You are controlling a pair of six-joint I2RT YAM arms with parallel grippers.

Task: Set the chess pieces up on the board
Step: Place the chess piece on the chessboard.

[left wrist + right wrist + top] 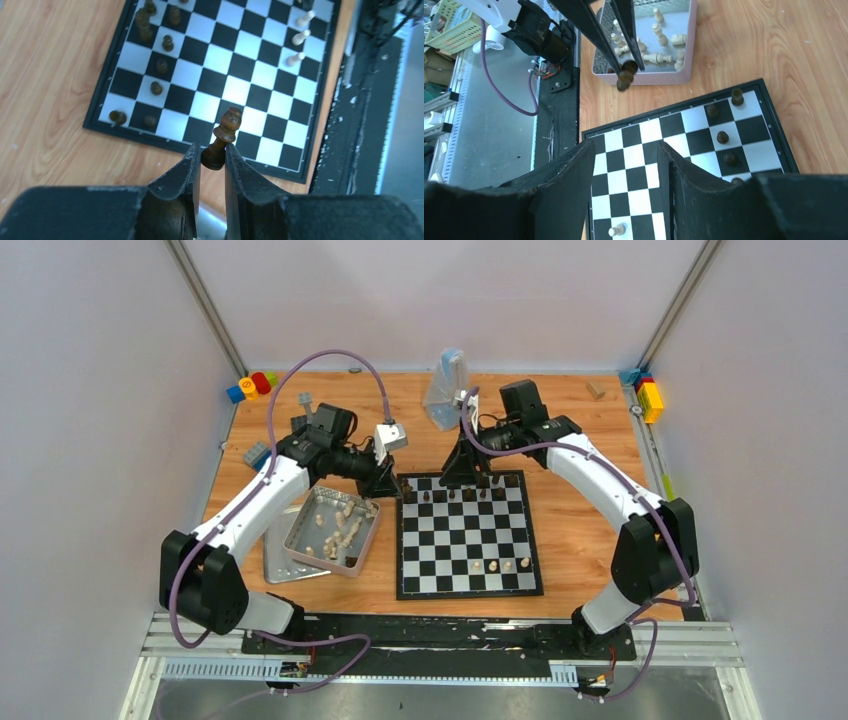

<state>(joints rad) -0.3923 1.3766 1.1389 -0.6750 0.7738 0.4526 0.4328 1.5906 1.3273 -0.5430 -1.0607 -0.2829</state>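
The board [470, 540] lies mid-table. Dark chess pieces [452, 496] line its far rows and a few cream ones [497, 566] stand on the second row from the near edge. My left gripper [212, 152] hangs above the board's far left corner, shut on the base of a dark piece [225, 131] that leans out past the fingertips. The right wrist view shows the same dark piece [625, 78] pinched above the tin's edge. My right gripper [626, 150] is open over the board's far rows with only bare squares between its fingers. A cream piece [617, 230] stands below it.
A silver tin [300, 552] of cream pieces [340, 530] sits left of the board, on its lid [275, 568]. Coloured bricks [255, 383] and a grey plate [258, 453] are back left. More bricks [648, 395] are back right, and a plastic bag [445, 385] stands behind the board.
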